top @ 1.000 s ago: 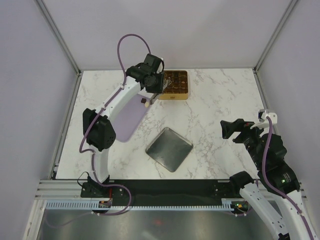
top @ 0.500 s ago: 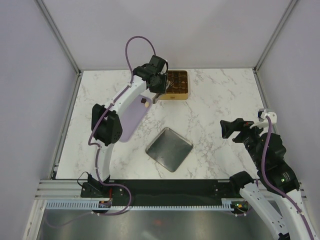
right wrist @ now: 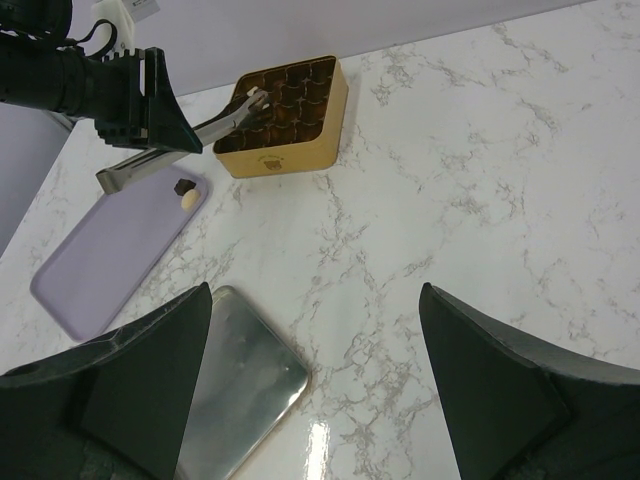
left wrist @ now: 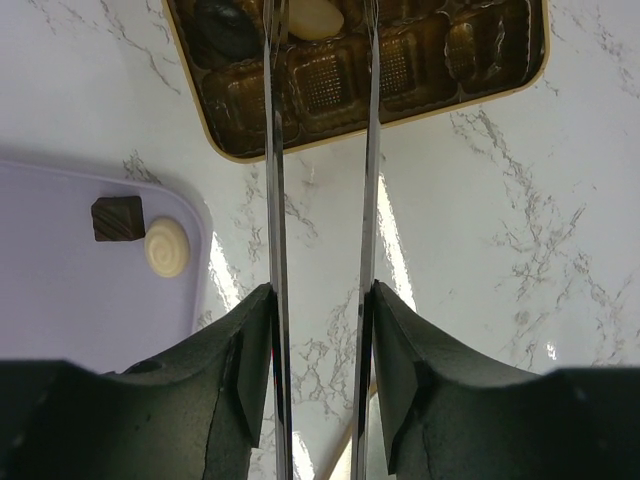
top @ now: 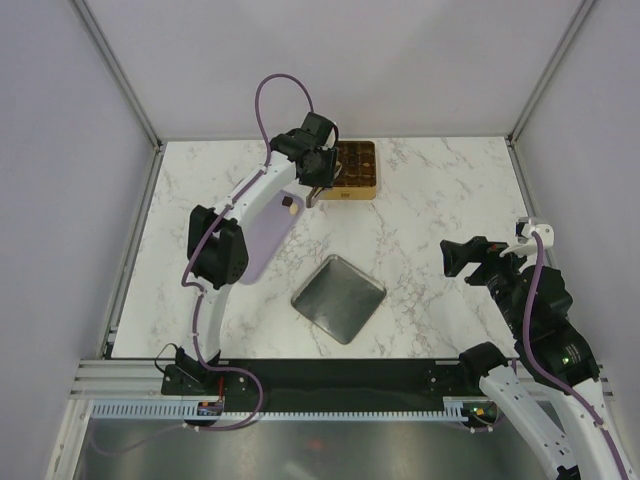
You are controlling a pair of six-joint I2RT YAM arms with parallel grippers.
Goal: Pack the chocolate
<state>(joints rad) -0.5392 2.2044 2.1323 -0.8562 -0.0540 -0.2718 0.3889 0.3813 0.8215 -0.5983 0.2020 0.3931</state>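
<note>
My left gripper (left wrist: 321,290) is shut on a pair of metal tongs (left wrist: 272,150), whose blades run forward over the gold tin (left wrist: 470,100). The tong tips stand a little apart, either side of a cream chocolate (left wrist: 318,17) in a compartment. A dark chocolate (left wrist: 225,25) lies in the compartment beside it. On the lilac board (left wrist: 60,290) sit one dark square chocolate (left wrist: 117,218) and one cream round one (left wrist: 166,248). From above, the left gripper (top: 318,170) is at the tin's (top: 355,192) left edge. My right gripper (right wrist: 315,300) hangs open and empty over bare marble, far from the tin.
A square silver lid (top: 338,298) lies flat mid-table, partly behind the right gripper's left finger in the right wrist view (right wrist: 225,390). The lilac board (top: 262,235) lies left of the tin. Frame posts and walls border the marble table.
The left arm has shifted right and back, bringing the tongs over the tin's left side. The tong blades have spread slightly. The right arm has not moved.
</note>
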